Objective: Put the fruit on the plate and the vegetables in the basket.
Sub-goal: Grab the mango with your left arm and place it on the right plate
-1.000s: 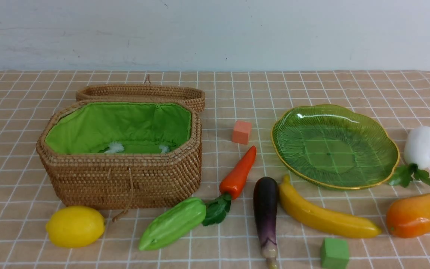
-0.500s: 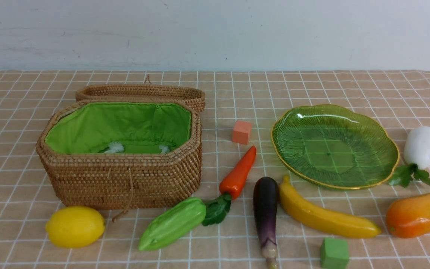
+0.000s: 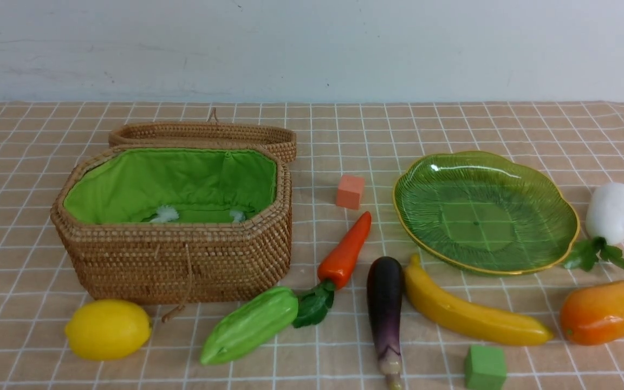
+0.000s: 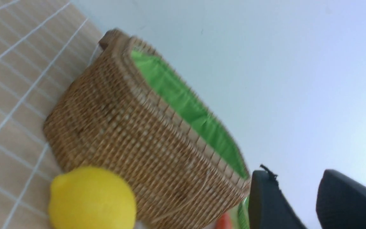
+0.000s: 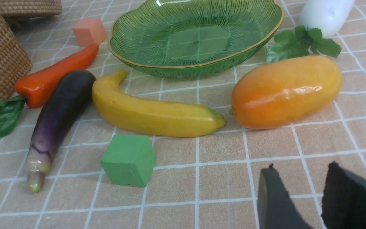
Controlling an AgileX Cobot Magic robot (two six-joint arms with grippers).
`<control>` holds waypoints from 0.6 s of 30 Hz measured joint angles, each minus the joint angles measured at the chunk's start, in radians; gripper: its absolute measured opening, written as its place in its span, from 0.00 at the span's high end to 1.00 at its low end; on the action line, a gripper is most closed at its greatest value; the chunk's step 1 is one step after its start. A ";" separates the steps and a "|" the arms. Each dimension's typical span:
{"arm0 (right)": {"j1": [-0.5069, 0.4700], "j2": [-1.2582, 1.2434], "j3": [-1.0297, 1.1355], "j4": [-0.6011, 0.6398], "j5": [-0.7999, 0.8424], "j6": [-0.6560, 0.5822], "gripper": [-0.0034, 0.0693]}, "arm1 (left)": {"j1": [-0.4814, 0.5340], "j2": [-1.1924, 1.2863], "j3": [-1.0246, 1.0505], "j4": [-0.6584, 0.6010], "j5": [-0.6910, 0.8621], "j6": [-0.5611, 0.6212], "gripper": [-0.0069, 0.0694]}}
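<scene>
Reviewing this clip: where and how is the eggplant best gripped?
Probably around the thick dark body of the eggplant, from above, claw closing across its width: it lies lengthwise toward the robot, and the banana nearly touches its upper end, so slightly nearer the stem looks freer.

Basket [image 3: 176, 265]: coarse woven wicker, rough, matt; lined in soft-looking, puckered green cloth [image 3: 182, 184]. Plate [image 3: 477, 216]: translucent, glass-like, glossy, finely ribbed; rim gold-toned. Lemon [image 3: 108, 329]: smooth, low sheen. Banana [image 3: 469, 314], mango [image 3: 604, 312], carrot [image 3: 344, 254] and eggplant [image 3: 386, 309]: smooth, with glossy highlights. Gourd [image 3: 251, 325]: ridged, lightly shiny. Radish [image 3: 611, 213]: smooth, pale sheen. Cubes [image 3: 485, 367]: matt, flat-faced. Grid-patterned cloth [image 3: 19, 216]: matt, fine woven grain seen. Wall [image 3: 312, 49]: matt, faintly scuffed.
</scene>
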 joint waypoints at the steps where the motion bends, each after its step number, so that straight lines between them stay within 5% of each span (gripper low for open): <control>1: 0.000 0.000 0.000 0.000 0.000 0.000 0.62 | 0.000 0.000 0.000 -0.013 -0.028 -0.003 0.61; 8: 0.000 0.000 0.000 -0.071 -0.009 -0.024 0.62 | 0.000 0.086 -0.155 0.018 0.103 0.020 0.81; 10: 0.000 0.000 0.003 -0.120 -0.029 -0.027 0.62 | 0.000 0.179 -0.280 0.074 0.264 0.072 0.93; 14: 0.000 0.000 0.009 -0.136 -0.060 -0.014 0.62 | 0.000 0.356 -0.468 0.110 0.597 0.208 0.93; 18: 0.000 0.000 0.009 -0.012 -0.110 0.112 0.62 | 0.000 0.533 -0.612 0.116 0.884 0.380 0.93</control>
